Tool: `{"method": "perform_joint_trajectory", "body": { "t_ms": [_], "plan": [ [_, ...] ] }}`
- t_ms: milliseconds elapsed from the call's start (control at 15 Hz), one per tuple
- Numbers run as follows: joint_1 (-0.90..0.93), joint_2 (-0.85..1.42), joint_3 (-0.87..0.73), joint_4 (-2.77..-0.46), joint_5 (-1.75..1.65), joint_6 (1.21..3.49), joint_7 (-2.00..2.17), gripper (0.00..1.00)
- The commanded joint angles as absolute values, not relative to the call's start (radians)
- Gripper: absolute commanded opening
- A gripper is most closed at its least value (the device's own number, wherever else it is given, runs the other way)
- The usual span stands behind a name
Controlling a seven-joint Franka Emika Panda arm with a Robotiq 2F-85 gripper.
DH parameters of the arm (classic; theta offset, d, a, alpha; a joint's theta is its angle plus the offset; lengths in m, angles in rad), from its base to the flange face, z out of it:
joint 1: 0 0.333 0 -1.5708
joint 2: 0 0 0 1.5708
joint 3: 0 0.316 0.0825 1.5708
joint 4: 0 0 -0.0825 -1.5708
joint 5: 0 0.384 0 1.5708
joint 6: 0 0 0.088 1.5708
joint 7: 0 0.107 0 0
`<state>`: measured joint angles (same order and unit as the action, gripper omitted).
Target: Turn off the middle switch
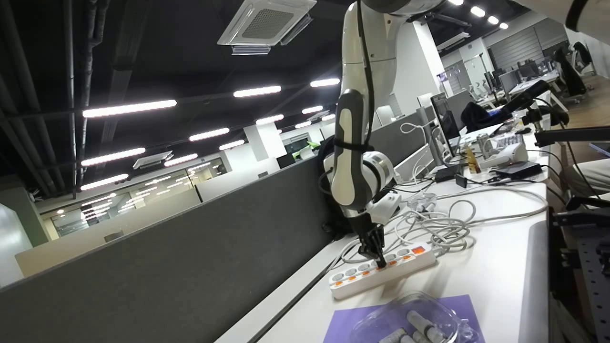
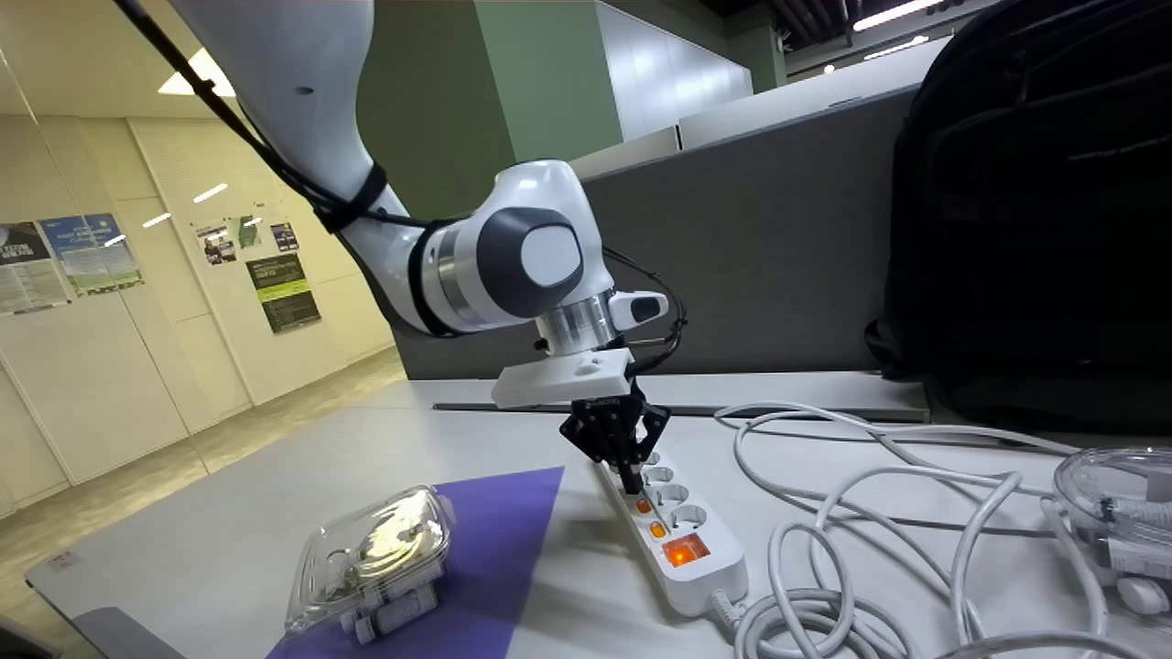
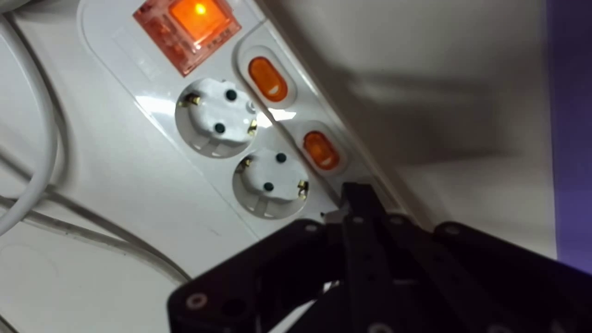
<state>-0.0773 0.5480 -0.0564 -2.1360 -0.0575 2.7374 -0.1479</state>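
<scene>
A white power strip [image 1: 386,279] lies on the white table and shows in both exterior views [image 2: 712,586]. It carries a row of round sockets [image 3: 273,180] beside a row of small orange switches [image 3: 321,150]. A larger lit red-orange switch [image 3: 199,21] sits at its cable end, also seen in an exterior view [image 2: 685,550]. My gripper [image 1: 380,263] points down with its black fingertips together, at the switch row near the strip's middle. In the wrist view, the fingertips [image 3: 358,192] hide the switch beyond the two visible orange ones. I cannot tell whether they press it.
A purple sheet [image 2: 531,531] with a clear plastic box [image 2: 375,549] holding white tubes lies beside the strip. Looped white cables [image 2: 824,549] lie at the strip's lit end. A grey partition [image 1: 214,267] and a black backpack [image 2: 1035,229] stand behind.
</scene>
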Motion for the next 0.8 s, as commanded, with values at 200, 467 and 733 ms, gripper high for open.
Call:
{"method": "perform_joint_trajectory", "body": {
  "t_ms": [200, 467, 733],
  "plan": [
    [-0.145, 0.581, 0.015, -2.101, 0.023, 2.654, -0.188, 0.00],
    [-0.181, 0.468, 0.055, -2.164, 0.103, 2.645, -0.223, 0.00],
    [-0.177, 0.357, 0.062, -2.250, 0.165, 2.691, -0.199, 0.39]
  ]
}}
